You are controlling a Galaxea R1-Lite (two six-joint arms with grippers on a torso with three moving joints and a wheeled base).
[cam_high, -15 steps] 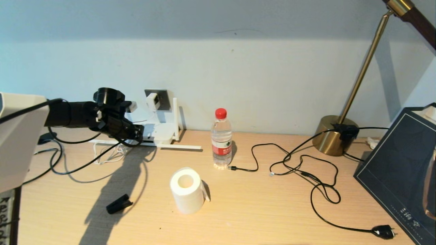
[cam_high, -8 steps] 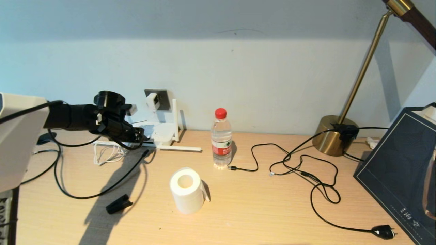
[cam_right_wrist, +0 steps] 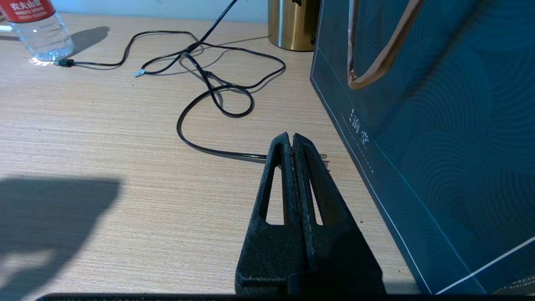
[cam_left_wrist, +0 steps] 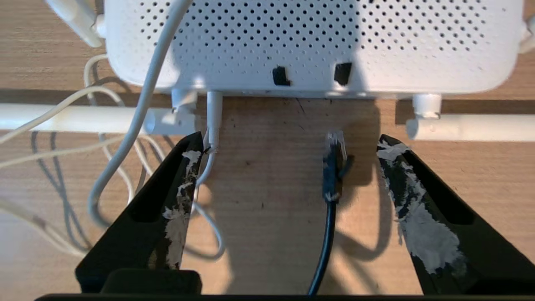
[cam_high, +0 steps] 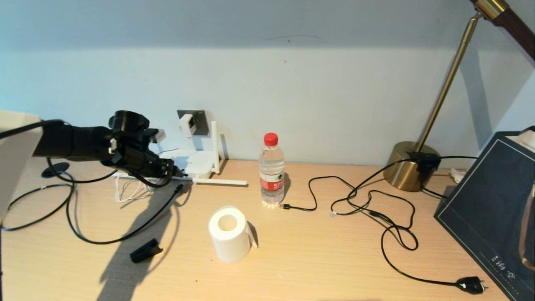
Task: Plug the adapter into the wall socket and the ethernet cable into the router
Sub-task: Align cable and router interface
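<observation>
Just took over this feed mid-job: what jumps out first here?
The left gripper, open, hangs in front of the router at the desk's back left, and the ethernet cable lies loose on the wood between its fingers, short of the ports. Behind, the adapter sits in the wall socket.

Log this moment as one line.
left gripper: open, before router | ethernet cable: loose on desk, unplugged | adapter: in wall socket | right gripper: shut, parked

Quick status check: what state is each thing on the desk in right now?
adapter: plugged into wall socket
ethernet cable: plug lying on desk, short of router, unplugged
left gripper: open, straddling the plug
right gripper: shut, empty
water bottle: upright, capped
paper roll: standing on end
</observation>
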